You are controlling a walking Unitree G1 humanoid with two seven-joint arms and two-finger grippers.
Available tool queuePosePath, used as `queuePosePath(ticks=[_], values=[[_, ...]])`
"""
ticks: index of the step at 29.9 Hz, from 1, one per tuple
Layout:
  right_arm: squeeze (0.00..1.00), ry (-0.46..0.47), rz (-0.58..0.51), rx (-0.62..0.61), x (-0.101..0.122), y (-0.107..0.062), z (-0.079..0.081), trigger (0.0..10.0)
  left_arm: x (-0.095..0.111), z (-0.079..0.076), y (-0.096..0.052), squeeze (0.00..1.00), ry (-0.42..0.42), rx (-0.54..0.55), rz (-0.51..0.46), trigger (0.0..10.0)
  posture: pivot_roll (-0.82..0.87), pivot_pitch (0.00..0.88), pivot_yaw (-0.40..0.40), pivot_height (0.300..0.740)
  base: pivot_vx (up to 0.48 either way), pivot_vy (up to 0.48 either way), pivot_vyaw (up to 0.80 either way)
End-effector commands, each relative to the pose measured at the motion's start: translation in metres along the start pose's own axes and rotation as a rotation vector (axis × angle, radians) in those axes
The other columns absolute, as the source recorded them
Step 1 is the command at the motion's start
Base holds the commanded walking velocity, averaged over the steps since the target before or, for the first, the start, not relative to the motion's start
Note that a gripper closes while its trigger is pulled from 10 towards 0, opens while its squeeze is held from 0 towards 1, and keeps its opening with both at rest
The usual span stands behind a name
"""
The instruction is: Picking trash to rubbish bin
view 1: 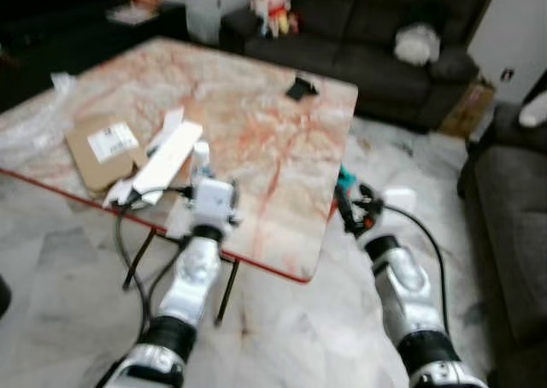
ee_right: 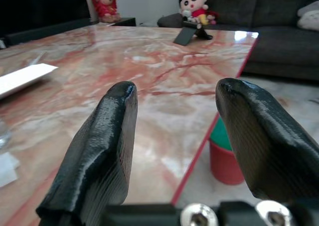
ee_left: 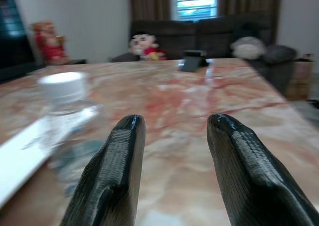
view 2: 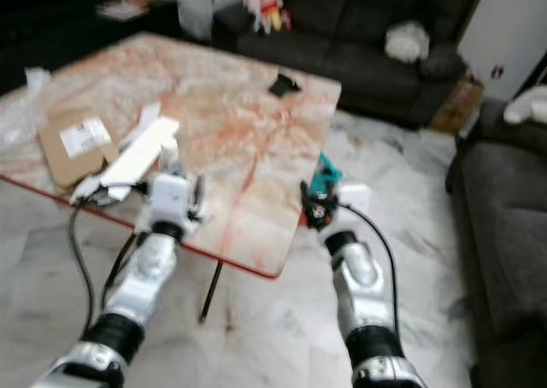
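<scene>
Black fingers (ee_left: 112, 176) of the left gripper (ee_left: 172, 131) are seen parted over the table (view 1: 282, 157), jaws open, with the clear bottle (ee_left: 70, 121) just beside them, outside the gap. Right gripper (ee_right: 172, 111) is held open at the table's edge, near a red-and-green container (ee_right: 224, 156) on the floor. Cardboard (view 1: 102, 149) and a white strip (view 1: 168, 157) lie beyond.

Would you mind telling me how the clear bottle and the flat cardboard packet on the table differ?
The bottle stands upright beside the left gripper; the cardboard packet lies flat farther to the robot's left. The bottle is clear with a white cap; the packet is brown with a white label. Both rest on the marble table, untouched, near its front edge.
</scene>
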State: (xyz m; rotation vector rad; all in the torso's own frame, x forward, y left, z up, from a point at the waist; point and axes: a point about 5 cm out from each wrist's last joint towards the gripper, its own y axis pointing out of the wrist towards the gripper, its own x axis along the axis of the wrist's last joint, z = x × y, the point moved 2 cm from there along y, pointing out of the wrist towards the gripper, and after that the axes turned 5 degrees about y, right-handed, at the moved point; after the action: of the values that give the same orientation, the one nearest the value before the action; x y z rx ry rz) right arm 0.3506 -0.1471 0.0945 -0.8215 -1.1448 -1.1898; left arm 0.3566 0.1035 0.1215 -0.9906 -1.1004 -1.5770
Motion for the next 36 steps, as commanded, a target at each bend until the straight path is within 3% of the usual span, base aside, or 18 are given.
queuePosePath(ticks=[1,22,36], values=[[0.0,0.006,-0.011,0.012,0.003,0.004,0.005,10.0,-0.001,0.001,0.0,0.0,-0.013,-0.01,0.006,10.0,0.15,0.0,-0.141,0.74,0.0,0.0,0.0],[0.0,0.011,-0.014,0.001,0.003,0.003,0.004,10.0,0.003,-0.003,0.0,0.0,0.013,-0.055,-0.021,10.0,0.15,0.0,-0.139,0.74,0.339,0.0,0.0],[0.0,0.015,-0.014,0.0,0.003,0.003,0.003,10.0,0.007,-0.016,-0.004,0.0,0.025,-0.127,-0.054,10.0,0.15,0.0,-0.139,0.74,0.0,0.0,0.0]])
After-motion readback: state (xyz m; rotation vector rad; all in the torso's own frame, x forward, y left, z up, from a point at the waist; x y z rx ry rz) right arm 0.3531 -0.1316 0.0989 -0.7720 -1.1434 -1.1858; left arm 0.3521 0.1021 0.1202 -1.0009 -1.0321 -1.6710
